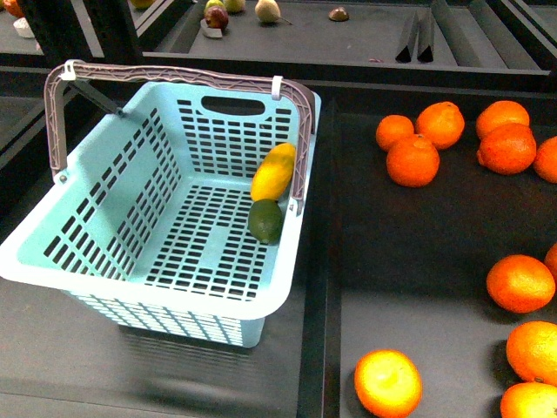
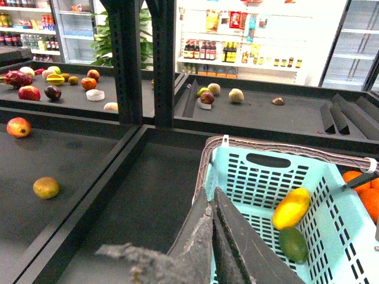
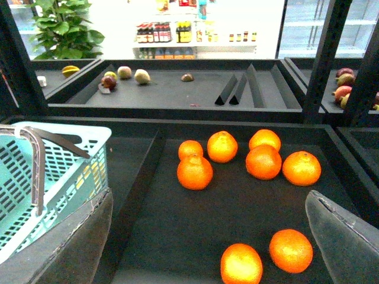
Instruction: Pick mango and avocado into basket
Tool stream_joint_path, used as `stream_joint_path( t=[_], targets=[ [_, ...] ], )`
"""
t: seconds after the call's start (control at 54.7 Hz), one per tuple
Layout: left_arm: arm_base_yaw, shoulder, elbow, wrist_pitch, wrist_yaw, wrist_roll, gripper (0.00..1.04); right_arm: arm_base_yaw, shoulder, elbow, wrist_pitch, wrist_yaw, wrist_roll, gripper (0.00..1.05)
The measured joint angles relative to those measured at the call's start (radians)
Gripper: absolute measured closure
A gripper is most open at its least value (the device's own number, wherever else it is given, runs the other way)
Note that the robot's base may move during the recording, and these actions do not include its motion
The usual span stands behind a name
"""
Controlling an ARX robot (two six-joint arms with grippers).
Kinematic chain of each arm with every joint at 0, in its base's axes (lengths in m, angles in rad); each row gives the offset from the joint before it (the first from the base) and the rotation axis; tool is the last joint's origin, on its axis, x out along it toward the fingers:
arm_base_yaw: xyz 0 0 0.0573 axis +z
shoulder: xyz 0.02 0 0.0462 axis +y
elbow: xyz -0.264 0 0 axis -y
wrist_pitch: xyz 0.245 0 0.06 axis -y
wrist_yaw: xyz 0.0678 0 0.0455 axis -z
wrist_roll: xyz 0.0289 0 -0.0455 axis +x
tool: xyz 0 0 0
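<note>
The turquoise basket (image 1: 113, 209) stands on the dark shelf left of centre, its handles up. Inside it, against the right wall, lies the yellow-orange mango (image 1: 273, 171) with the dark green avocado (image 1: 265, 220) touching its near end. Neither arm shows in the front view. In the left wrist view my left gripper (image 2: 211, 195) is shut with nothing in it, hanging at the basket's (image 2: 337, 236) rim; the mango (image 2: 291, 208) and avocado (image 2: 294, 244) lie beyond it. My right gripper (image 3: 207, 236) stands open over the orange tray, empty, with the basket (image 3: 56, 171) beside it.
Several round oranges (image 1: 414, 160) lie loose in the black tray (image 1: 418, 252) right of the basket. A raised divider (image 1: 315, 287) separates basket and tray. Other fruit (image 1: 216, 16) sits on the back shelf. Dark uprights (image 2: 139, 59) stand behind; an apple (image 2: 19, 126) lies in the left bin.
</note>
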State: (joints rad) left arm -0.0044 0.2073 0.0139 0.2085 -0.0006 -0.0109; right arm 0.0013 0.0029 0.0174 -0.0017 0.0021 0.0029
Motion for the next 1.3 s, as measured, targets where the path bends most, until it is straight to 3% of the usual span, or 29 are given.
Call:
stream_joint_path(
  t=[0.128,0.238,0.457,0.878,1.299],
  targets=[
    [0.000,-0.036,0.000,-0.037,0.000,0.000,1.03,0.000,0.000,0.000,0.000,0.000,0.000,0.09],
    [0.000,-0.177,0.000,-0.197,0.000,0.000,1.03,0.000,0.000,0.000,0.000,0.000,0.000,0.09],
    [0.000,-0.201,0.000,-0.206,0.000,0.000,1.03,0.000,0.000,0.000,0.000,0.000,0.000,0.09],
    [0.000,-0.201,0.000,-0.207,0.000,0.000,0.10,0.000,0.000,0.000,0.000,0.000,0.000,0.09],
    [0.000,-0.201,0.000,-0.207,0.000,0.001,0.09,0.000,0.000,0.000,0.000,0.000,0.000,0.09]
  ],
)
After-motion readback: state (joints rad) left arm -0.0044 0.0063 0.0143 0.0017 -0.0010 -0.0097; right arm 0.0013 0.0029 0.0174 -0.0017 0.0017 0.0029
